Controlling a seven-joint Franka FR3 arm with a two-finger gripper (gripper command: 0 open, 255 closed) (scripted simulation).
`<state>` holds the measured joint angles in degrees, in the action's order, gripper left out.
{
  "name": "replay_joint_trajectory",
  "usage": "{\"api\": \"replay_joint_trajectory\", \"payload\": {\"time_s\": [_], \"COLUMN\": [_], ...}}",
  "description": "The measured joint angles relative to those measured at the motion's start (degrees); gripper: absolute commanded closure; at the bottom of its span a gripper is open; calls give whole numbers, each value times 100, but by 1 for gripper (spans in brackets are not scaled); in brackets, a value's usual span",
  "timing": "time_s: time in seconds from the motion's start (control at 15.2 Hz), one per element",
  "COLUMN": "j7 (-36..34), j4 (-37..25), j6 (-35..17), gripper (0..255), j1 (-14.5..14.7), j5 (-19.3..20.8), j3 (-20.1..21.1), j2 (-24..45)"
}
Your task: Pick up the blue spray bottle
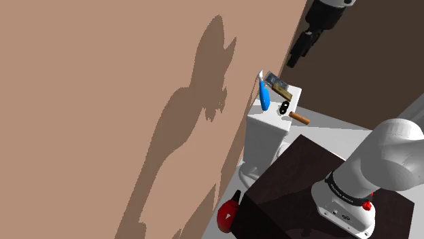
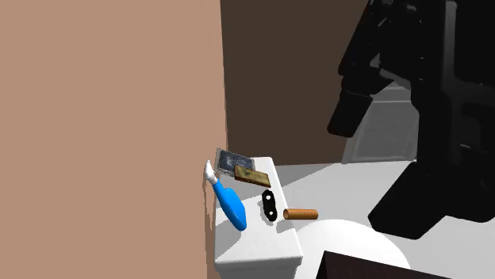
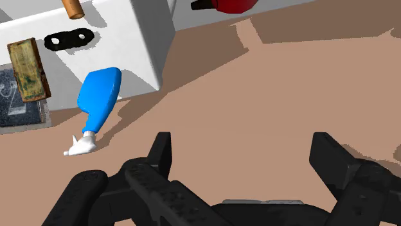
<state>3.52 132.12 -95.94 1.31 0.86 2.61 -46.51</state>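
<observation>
Pincer [image 3: 243,142] (jaws apart) hangs clear of one blue spray bottle [image 3: 99,96].

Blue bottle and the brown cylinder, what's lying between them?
A small flat black piece with two holes lies between the bottle and the cylinder, as the second exterior view shows.

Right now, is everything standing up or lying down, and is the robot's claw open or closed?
Blue spray bottle: upright on the white tank top, its nozzle end up, leaning toward the wall, not held.
Gripper: open, fingers apart, nothing between them.
Brown cylinder: lying on its side.
Black two-hole piece: lying flat.
Brown block: lying flat.
</observation>
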Motion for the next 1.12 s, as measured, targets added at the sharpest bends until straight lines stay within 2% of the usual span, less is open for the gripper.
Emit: {"api": "replay_joint_trajectory", "payload": {"time_s": [0.13, 0.33, 0.46, 0.86, 1.12], "j7": [37, 165, 248, 502, 763], "j4": [113, 706, 1186, 2277, 2784], "j6": [-105, -759, -1301, -3173, -4575], "gripper": [0, 0, 0, 0, 0], "j1": [-13, -78, -133, -376, -621], "j5": [33, 183, 297, 694, 1005], "j3": [-33, -154, -246, -598, -970], "j2": [-54, -253, -398, -272, 175]}}
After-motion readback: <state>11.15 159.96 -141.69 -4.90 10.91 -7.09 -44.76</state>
